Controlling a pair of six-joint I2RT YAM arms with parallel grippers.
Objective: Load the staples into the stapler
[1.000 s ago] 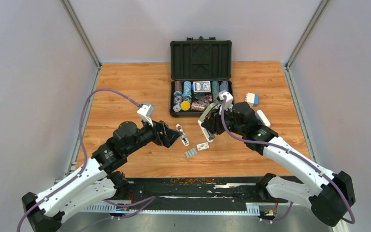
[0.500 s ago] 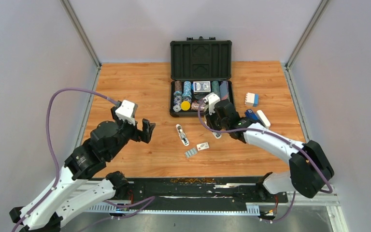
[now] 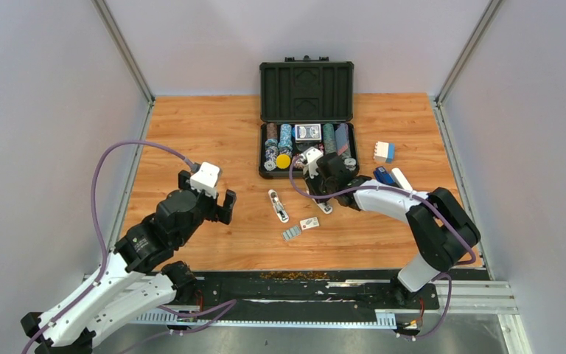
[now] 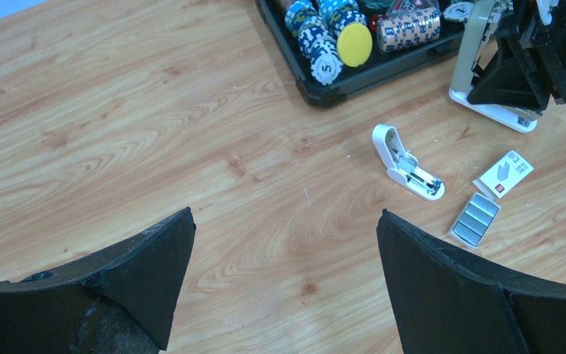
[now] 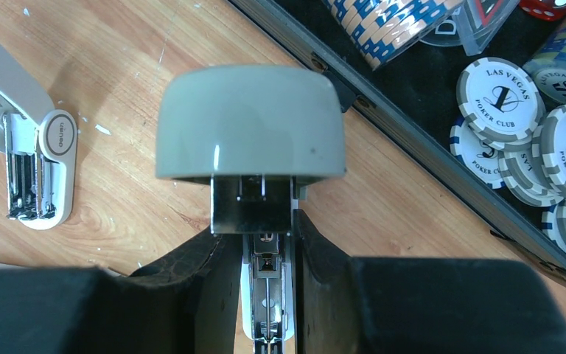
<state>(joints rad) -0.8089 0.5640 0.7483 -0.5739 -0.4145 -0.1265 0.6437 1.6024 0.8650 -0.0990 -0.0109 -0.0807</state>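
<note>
Your right hand [image 5: 267, 254] is clenched on the stapler [image 5: 249, 122], lid raised, beside the poker case [image 4: 354, 77], probably to expose its channel; the staples [image 4: 476, 219] lie nearer on the surface [image 4: 118, 110], your left hand [image 4: 285, 221] released.

The table [image 4: 118, 110] is wood-grain board, smooth with a faint sheen and a few small white flecks. The stapler [image 5: 249, 122] has a grey plastic cap, smooth and glossy enough to carry a highlight, over a bright bare-metal channel. The right gripper [image 5: 265, 243] has fingers [image 5: 317, 254] of matt black plastic with a finely grainy surface. The left gripper [image 4: 284, 243] shows the same rough, dull finish. The staples [image 4: 476, 219] are silvery metal strips with a soft shine. The sleeve [image 4: 502, 173] is white card. The white stapler [image 4: 405, 162] is smooth plastic. The case [image 4: 368, 74] is dull black plastic, and its chips [image 5: 497, 92] are smooth and lightly glossy.
</note>
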